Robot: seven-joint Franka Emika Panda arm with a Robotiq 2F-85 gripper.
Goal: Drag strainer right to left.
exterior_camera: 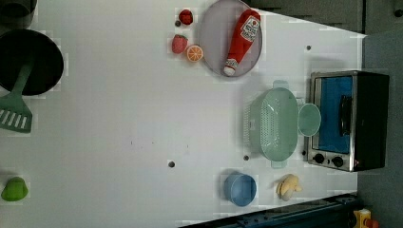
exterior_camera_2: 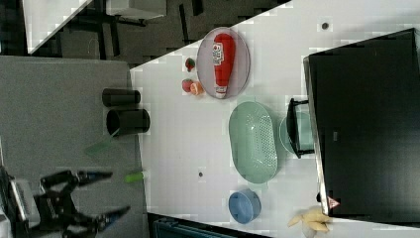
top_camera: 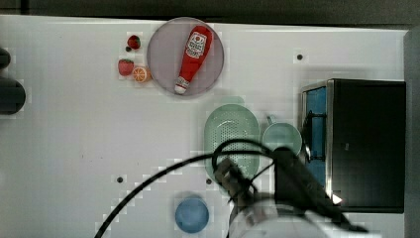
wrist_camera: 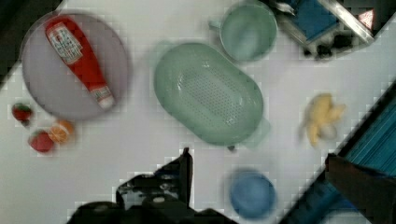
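The hand (wrist_camera: 257, 161) is hanging above the table (top_camera: 74, 148) with its two dark fingers (wrist_camera: 184, 170) spread wide and nothing between them. In the wrist view one finger is reaching toward the near rim of the strainer (wrist_camera: 208, 92) without touching it, and the other is partly cut off at the picture's edge. In the right view the hand (exterior_camera_2: 106, 193) is showing off the table's edge, fingers apart. In the top view the arm and its looping black cable are covering the strainer's lower end.

The strainer (top_camera: 232, 133), a pale mint-green oval with many small holes, is lying flat on the white table, just beside the mug (top_camera: 282, 138) of the same colour, which is sitting between it and the toaster oven (top_camera: 366, 144). In the left view the strainer (exterior_camera: 275, 123) and mug (exterior_camera: 309, 119) appear to be touching. The blue bowl (top_camera: 191, 214) is standing near the strainer's other end, apart from it.

Farther out, a red ketchup bottle (top_camera: 194, 57) is lying on a round grey plate (top_camera: 163, 59); its label is white and red, but the writing is too blurred to read. Two strawberries (top_camera: 126, 66) and an orange slice (top_camera: 141, 74) are sitting just beside the plate. A banana (exterior_camera: 287, 186) is lying near the oven's knobs. A warning triangle sticker (exterior_camera_2: 331, 202) is showing on the oven; its symbol is hard to make out. In the left view a dark pot (exterior_camera: 28, 61) is holding a green spatula (exterior_camera: 16, 107).
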